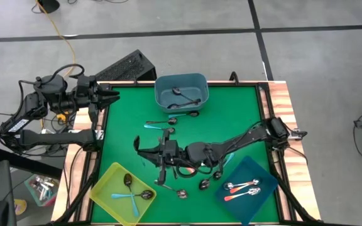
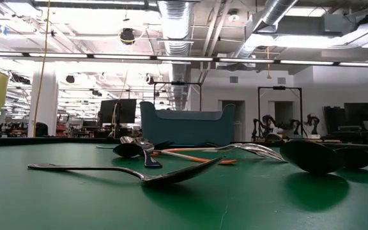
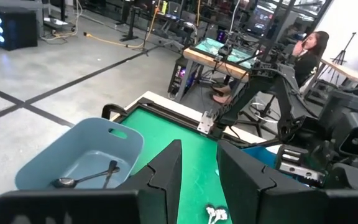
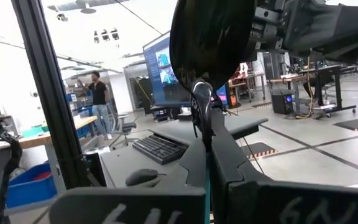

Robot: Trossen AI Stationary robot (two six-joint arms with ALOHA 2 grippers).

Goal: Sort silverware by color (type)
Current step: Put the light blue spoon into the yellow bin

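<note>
A grey floor [image 1: 307,56] crossed by dark lines surrounds the desk [image 1: 124,107]. Beyond it, a workshop hall has white ceiling ducts [image 2: 177,19], strip lights [image 2: 248,62] and monitors [image 2: 119,110]. A keyboard [image 4: 159,148] lies nearby; a person [image 4: 98,99] stands farther off.

Three bins on a green mat, lab behind

A grey-blue bin [image 1: 181,90] sits at upper centre of the green table [image 1: 231,113], a yellow bin [image 1: 109,185] at lower left, a dark blue bin [image 1: 259,199] at lower right; a black box [image 1: 126,68] lies upper left, off the table
</note>
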